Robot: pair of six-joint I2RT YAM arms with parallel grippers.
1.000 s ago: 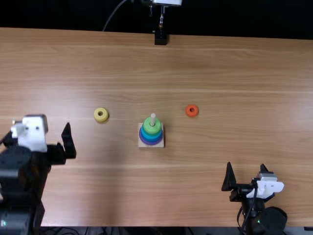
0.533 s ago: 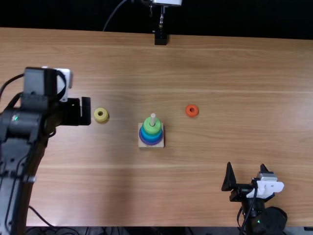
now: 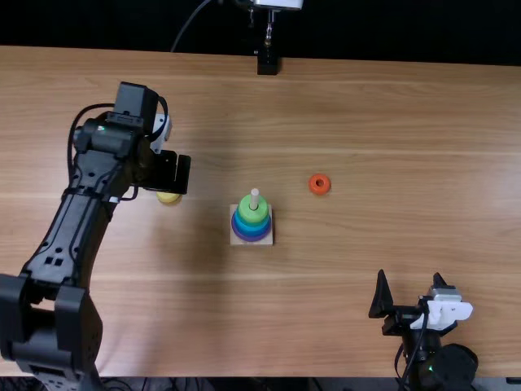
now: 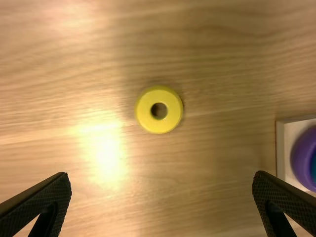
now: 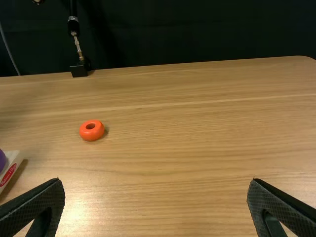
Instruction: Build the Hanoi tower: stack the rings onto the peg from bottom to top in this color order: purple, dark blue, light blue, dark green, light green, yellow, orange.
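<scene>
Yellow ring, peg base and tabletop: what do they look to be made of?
Yellow ring: painted wood or plastic, can't tell which; smooth, even colour with no grain, soft edges.
Peg base: probably bare or lightly finished wood, going by its pale, dull, square-cut look.
Tabletop: wood or wood-look laminate, satin finish; long grain streaks and a blurred bright reflection.

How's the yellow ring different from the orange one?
Place: the yellow ring lies left of the tower, the orange ring right of it.
Surroundings: the left pincer hangs open near the yellow ring, while no pincer is near the orange ring.
Colour aside, both are alike in lying flat on the table, off the peg, with a hole through the middle.
</scene>
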